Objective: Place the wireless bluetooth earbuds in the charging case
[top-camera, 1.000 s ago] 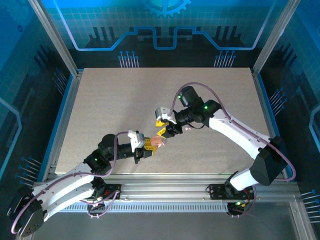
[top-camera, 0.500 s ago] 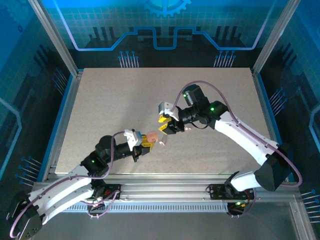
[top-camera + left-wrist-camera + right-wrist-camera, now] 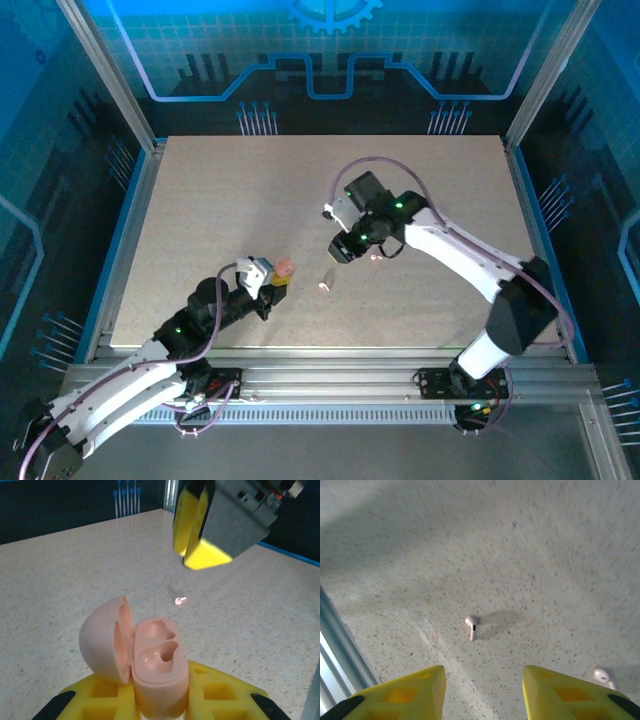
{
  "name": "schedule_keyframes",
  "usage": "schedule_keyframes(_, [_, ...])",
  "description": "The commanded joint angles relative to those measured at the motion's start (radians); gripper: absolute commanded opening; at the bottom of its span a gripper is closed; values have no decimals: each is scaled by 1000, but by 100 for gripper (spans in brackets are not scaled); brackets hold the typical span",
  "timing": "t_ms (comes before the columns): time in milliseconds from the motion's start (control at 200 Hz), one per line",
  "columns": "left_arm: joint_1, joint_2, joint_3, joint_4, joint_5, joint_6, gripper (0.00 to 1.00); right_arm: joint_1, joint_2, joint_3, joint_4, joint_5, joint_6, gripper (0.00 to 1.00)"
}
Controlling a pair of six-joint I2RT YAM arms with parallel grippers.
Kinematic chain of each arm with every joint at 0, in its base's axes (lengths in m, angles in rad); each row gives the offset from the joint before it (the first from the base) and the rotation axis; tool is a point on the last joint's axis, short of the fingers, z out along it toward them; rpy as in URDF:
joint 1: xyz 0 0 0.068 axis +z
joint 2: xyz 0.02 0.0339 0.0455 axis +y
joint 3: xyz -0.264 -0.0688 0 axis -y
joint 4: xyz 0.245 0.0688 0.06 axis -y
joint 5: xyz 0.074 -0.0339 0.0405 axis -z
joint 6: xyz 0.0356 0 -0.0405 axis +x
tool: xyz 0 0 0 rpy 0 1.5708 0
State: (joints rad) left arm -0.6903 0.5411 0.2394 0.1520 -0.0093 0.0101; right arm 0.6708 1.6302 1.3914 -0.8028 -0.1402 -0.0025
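Note:
The pale pink charging case stands with its lid swung open to the left and both sockets empty. My left gripper is shut on its lower body, and in the top view the left gripper holds the case well above the table. One pale earbud lies on the table ahead of my open right gripper, which holds nothing. A second pale earbud lies by the right finger. From above, the right gripper hovers up and right of the first earbud.
The speckled beige table is bounded by a metal frame, with a rail close on the left in the right wrist view. The right gripper's yellow fingers hang beyond the case in the left wrist view.
The left gripper has drawn back left with the open case. The right gripper has pulled away from the case, turned downward and opened wider; an earbud now lies on the table between them.

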Motion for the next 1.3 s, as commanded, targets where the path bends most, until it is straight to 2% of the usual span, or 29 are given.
schedule_keyframes(0, [-4, -30, -3, -69, -68, -27, 15, 33, 83, 54, -95, 10, 108, 46])
schedule_keyframes(315, [-4, -80, -14, -100, -100, -33, 15, 78, 320, 186, -137, 42, 141, 47])
schedule_keyframes(560, [-3, -90, -12, -107, -101, -29, 15, 105, 442, 234, -158, 8, 124, 47])
schedule_keyframes(1016, [-4, -90, -14, -101, -101, -29, 15, 147, 508, 236, -169, 62, 136, 45])
schedule_keyframes(1296, [-4, -89, -14, -100, -98, -27, 15, 156, 522, 224, -150, 113, 148, 41])
